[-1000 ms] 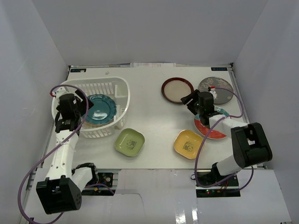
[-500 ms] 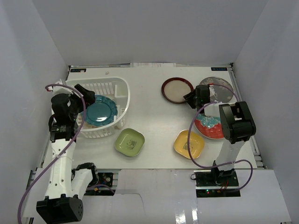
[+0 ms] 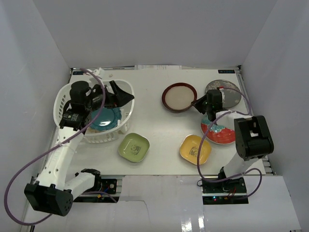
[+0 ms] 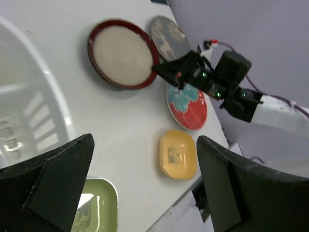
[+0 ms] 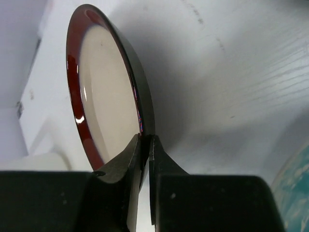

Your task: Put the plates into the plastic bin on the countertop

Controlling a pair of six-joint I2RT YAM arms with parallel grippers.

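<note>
My right gripper (image 3: 198, 103) (image 5: 146, 138) is shut on the right rim of the dark-red-rimmed plate (image 3: 179, 96) (image 5: 106, 96), which looks tilted off the countertop (image 3: 154, 121). My left gripper (image 3: 119, 94) (image 4: 145, 140) hangs open and empty over the right side of the white plastic bin (image 3: 62, 99) (image 4: 48, 121). A teal plate (image 3: 104, 118) lies inside the bin. On the countertop lie the grey deer-patterned plate (image 3: 228, 94) (image 4: 166, 41), red-and-teal plate (image 3: 219, 133) (image 4: 188, 104), yellow plate (image 3: 195, 149) (image 4: 177, 153) and green plate (image 3: 133, 147) (image 4: 94, 210).
White walls close in the countertop at the left, back and right. The right arm's cable (image 3: 203, 150) loops over the yellow plate. The green plate lies just in front of the bin's near right corner.
My right gripper has shut on the dark-red-rimmed plate's rim and the plate has shifted slightly left. My left arm has swung up and right over the bin, still open.
</note>
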